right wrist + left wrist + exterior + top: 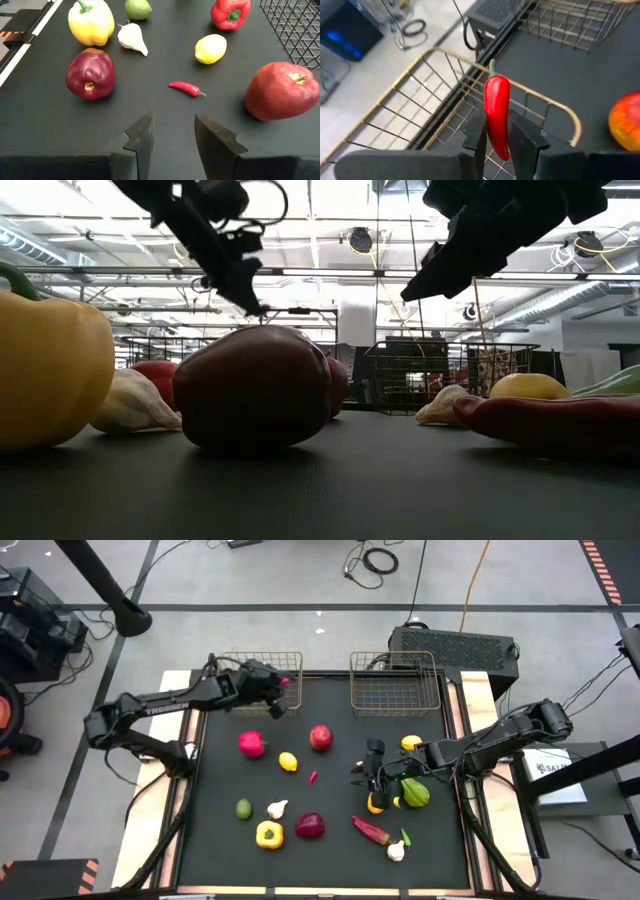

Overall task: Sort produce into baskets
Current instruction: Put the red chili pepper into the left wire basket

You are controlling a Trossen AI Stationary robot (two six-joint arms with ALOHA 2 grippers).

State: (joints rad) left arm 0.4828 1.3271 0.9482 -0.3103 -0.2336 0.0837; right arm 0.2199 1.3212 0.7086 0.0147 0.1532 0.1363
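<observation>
Fingers (525,137) of the left gripper (497,142) clamp a red chilli (496,112) over the left basket (440,55) at the table's far edge, stem pointing away. Right gripper (172,135) hovers spread above the mat.

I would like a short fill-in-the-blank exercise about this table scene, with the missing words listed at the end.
1. The left tool is shut on a red ____.
2. It holds it above the rim of the left ____.
3. The right tool is ____ and holds nothing.
4. In the right wrist view, a small red chilli lies on the mat between a yellow lemon and the right ____.

Missing words: chilli; basket; open; tool
</observation>
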